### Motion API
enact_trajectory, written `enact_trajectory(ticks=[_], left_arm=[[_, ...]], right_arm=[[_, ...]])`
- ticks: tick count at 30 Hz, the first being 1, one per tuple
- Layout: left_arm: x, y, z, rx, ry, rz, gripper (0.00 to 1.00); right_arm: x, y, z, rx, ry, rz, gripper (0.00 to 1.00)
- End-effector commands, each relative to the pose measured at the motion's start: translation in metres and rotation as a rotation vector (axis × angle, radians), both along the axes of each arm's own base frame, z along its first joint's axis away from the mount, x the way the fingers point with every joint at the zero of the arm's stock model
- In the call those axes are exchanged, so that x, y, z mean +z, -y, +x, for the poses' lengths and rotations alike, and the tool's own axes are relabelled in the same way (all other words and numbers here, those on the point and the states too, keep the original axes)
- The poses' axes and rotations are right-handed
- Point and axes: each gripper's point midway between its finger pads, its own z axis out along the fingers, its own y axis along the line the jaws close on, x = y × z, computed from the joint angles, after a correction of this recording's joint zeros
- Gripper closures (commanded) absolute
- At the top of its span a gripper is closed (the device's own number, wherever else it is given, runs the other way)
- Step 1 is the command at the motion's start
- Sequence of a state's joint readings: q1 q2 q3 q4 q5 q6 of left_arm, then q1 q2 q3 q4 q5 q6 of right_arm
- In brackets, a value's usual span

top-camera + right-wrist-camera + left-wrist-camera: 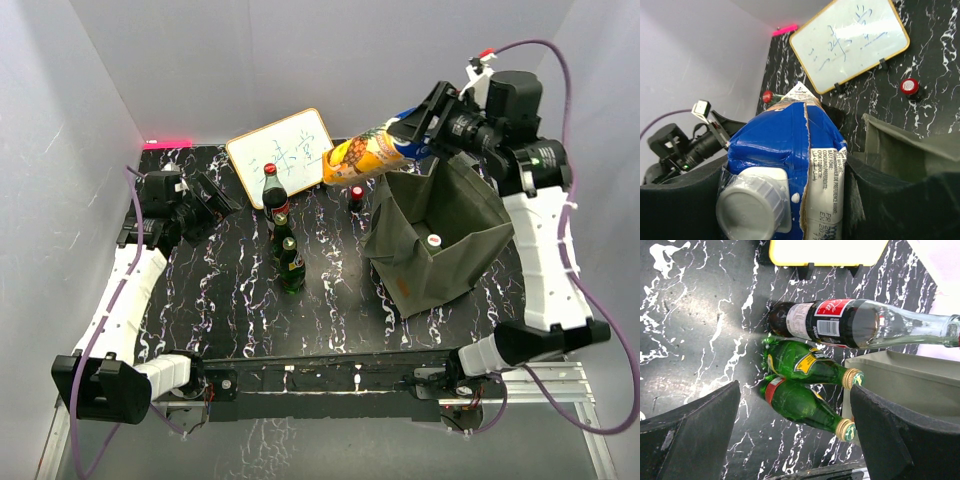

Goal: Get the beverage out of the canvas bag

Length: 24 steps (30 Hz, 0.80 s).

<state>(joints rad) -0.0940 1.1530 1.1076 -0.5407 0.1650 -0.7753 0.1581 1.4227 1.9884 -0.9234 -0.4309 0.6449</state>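
The olive-green canvas bag (440, 235) stands open at the right of the table, an orange patch on its near face; a white-capped item (434, 240) lies inside. My right gripper (412, 128) is shut on a juice carton (365, 155) with a blue top and pineapple print, held tilted in the air above the bag's far left corner. In the right wrist view the carton (785, 150) with its grey cap fills the space between the fingers. My left gripper (215, 195) is open and empty at the far left, facing the bottles.
A cola bottle (274, 190) and two green bottles (290, 258) stand mid-table; they also show in the left wrist view (805, 365). A small red-capped bottle (356, 196) stands by the bag. A whiteboard (280, 150) leans at the back.
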Motion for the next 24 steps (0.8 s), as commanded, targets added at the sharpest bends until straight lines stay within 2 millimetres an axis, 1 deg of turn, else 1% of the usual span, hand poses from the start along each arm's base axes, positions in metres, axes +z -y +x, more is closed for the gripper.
enact_trajectory(ticks=[1, 6, 7, 9, 16, 19, 20, 22, 24], left_arm=[[0.020, -0.007, -0.009, -0.013, 0.035, 0.063, 0.11], [0.021, -0.014, -0.011, -0.002, 0.027, 0.101, 0.11], [0.022, -0.014, -0.010, 0.000, 0.023, 0.103, 0.11], [0.022, -0.015, -0.009, 0.003, 0.015, 0.107, 0.11], [0.026, -0.016, -0.007, 0.015, 0.006, 0.106, 0.11], [0.029, -0.017, -0.008, 0.020, 0.004, 0.110, 0.11], [0.030, -0.017, -0.008, 0.019, 0.001, 0.114, 0.11], [0.032, -0.018, -0.008, 0.013, -0.004, 0.120, 0.11], [0.034, -0.018, -0.010, 0.013, -0.010, 0.126, 0.11]], right_arm=[[0.090, -0.026, 0.002, 0.154, 0.392, 0.077, 0.69], [0.059, -0.063, 0.029, 0.157, 0.342, -0.042, 0.69], [0.052, -0.070, 0.032, 0.151, 0.326, -0.074, 0.69], [0.045, -0.081, 0.037, 0.141, 0.324, -0.129, 0.69], [0.004, -0.099, 0.061, 0.098, 0.309, -0.283, 0.69], [-0.008, -0.110, 0.073, 0.084, 0.337, -0.370, 0.69], [-0.009, -0.113, 0.076, 0.075, 0.348, -0.393, 0.69], [-0.025, -0.123, 0.090, 0.058, 0.344, -0.450, 0.69], [-0.037, -0.130, 0.099, 0.041, 0.340, -0.483, 0.69]])
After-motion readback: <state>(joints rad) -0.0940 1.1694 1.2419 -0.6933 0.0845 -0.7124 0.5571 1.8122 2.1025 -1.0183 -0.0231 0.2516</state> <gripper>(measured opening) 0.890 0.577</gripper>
